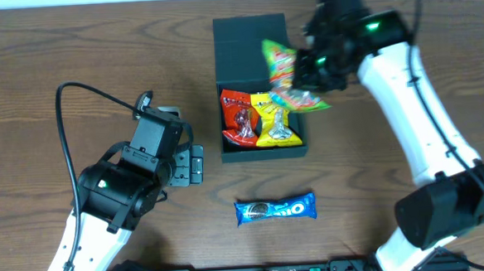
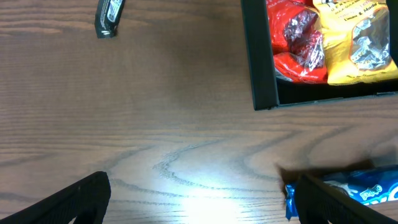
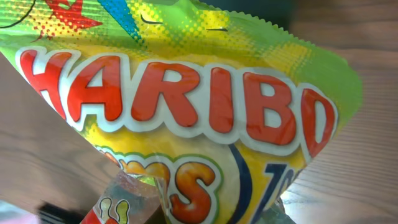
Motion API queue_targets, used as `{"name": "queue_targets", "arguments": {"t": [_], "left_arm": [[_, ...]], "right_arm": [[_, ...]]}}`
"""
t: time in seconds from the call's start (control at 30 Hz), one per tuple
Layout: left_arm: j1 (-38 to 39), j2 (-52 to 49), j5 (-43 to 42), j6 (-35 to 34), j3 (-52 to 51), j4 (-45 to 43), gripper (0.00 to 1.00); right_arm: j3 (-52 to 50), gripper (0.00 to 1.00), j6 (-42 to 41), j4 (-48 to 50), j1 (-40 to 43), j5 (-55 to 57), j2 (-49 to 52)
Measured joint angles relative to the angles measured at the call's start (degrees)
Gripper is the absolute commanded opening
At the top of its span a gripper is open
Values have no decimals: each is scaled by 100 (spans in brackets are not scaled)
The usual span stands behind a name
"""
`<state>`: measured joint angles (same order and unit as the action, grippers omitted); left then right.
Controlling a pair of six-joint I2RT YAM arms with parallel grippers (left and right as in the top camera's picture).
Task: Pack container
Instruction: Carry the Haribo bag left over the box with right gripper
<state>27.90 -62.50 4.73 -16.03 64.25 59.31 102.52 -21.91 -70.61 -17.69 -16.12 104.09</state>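
Note:
The dark teal container (image 1: 264, 153) lies open at mid-table, its lid flap (image 1: 250, 44) folded back. A red packet (image 1: 239, 119) and a yellow packet (image 1: 274, 123) lie side by side in its near half. My right gripper (image 1: 309, 72) is shut on a green-yellow Haribo bag (image 1: 293, 75), held in the air over the container's right edge; the bag (image 3: 186, 106) fills the right wrist view and hides the fingers. My left gripper (image 1: 190, 165) stands open over bare wood left of the container, with nothing between its fingers (image 2: 81, 199).
A blue Oreo packet (image 1: 275, 208) lies on the table in front of the container; its end (image 2: 367, 190) lies well away from my left gripper. The container's corner (image 2: 258, 62) shows in the left wrist view, and a small dark object (image 2: 109, 15) sits at that view's top left.

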Motion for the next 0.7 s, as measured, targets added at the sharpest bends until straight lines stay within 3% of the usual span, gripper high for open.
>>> {"name": "queue_targets", "arguments": {"t": [0.17,0.33,0.7], "left_arm": [[0,0,0,0,0,0,95],[0,0,0,0,0,0,96],[0,0,0,0,0,0,95]], "right_arm": [[-4,2,-151,59,-761,581,0],[-234,2,-350,219,-817,883,0],[-1998,2,-468,1980,-815,1051,4]]}}
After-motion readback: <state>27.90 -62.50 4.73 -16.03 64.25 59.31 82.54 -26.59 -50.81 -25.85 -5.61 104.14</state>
